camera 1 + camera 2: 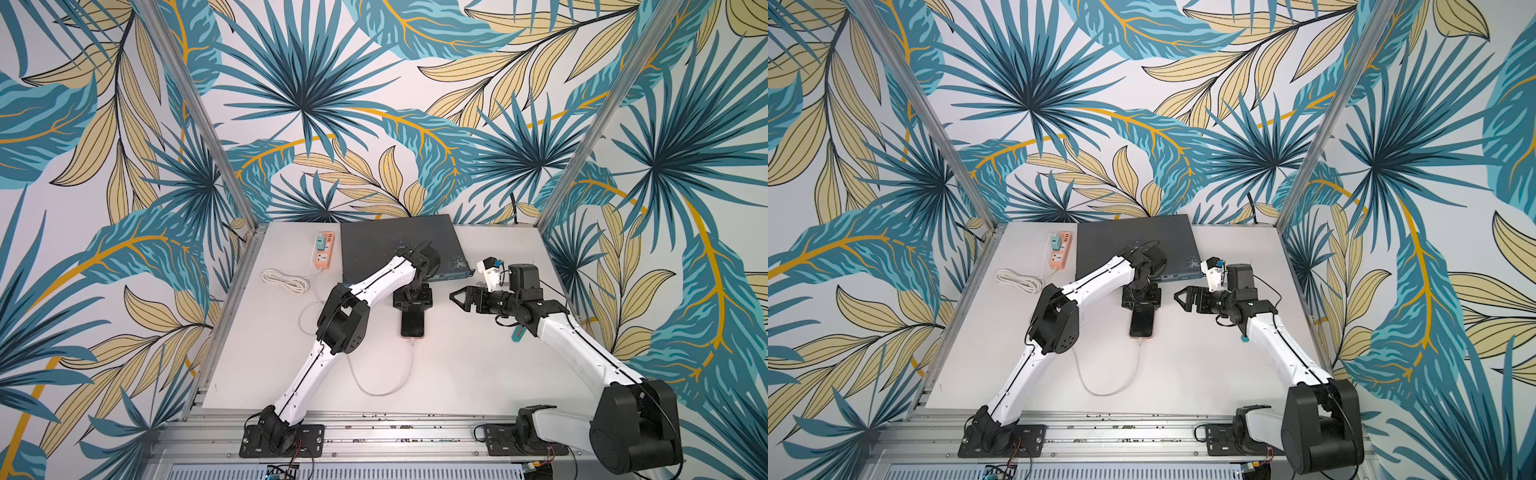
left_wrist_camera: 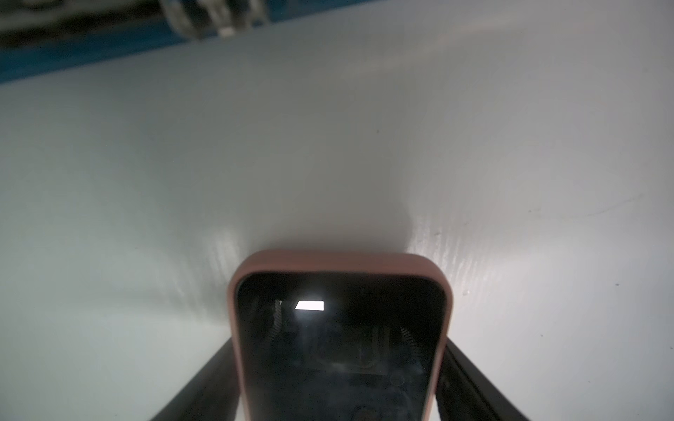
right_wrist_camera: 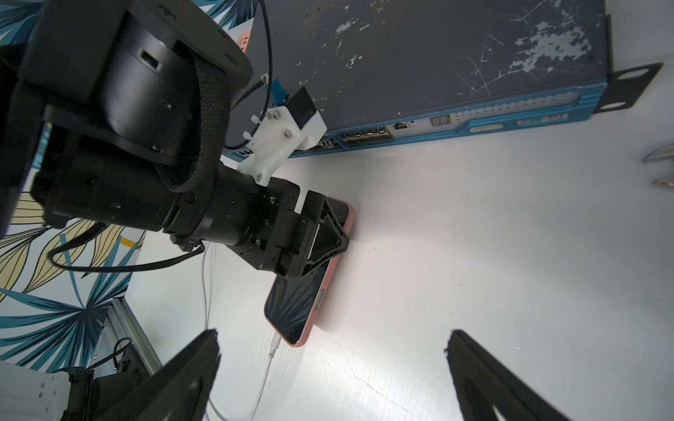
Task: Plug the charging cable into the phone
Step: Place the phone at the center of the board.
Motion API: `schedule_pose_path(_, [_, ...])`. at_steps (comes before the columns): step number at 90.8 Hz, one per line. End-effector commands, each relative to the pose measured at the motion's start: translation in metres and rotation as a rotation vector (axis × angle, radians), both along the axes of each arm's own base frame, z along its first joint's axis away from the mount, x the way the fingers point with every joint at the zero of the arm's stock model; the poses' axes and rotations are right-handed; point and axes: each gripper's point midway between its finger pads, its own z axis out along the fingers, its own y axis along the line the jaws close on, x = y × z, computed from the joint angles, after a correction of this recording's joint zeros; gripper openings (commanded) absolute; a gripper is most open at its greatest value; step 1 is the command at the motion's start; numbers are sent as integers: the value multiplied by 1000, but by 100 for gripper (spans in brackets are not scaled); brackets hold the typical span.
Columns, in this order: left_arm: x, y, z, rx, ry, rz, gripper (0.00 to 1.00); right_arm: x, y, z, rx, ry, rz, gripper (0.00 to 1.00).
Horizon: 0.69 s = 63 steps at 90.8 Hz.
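Partly beneath left gripper (image 1: 412,311), phone (image 1: 412,327).

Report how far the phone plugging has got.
Done, apparently: the cable looks plugged into the phone at its near end. In hand: the left gripper has its jaws closed on the phone, steadying it. The right gripper is open, empty. Left: release the phone.

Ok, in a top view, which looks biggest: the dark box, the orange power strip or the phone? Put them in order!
1. Dark box: biggest by far.
2. Phone: looks bigger than the power strip, even though the left gripper covers its far end.
3. Orange power strip.
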Motion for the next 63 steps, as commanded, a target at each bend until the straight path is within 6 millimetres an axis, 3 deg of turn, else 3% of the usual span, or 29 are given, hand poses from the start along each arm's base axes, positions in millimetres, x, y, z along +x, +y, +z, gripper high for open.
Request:
schedule_pose_path(1, [-4,0,-7,14,15,-15,0,3,1,7,10,-26,19,100])
schedule_pose_path(15, [-6,-3,-10,2,27,-14,1,2,0,2,18,-17,14,100])
schedule_pose_path(28, [-6,-6,-6,5,8,-24,48,1,-2,0,20,-17,19,100])
schedule_pose_path(39, [-6,-6,-3,11,0,-18,97,3,-4,1,24,-28,18,100])
schedule_pose_path(63, [-1,1,15,36,-48,-5,100,4,-6,3,34,-37,24,100])
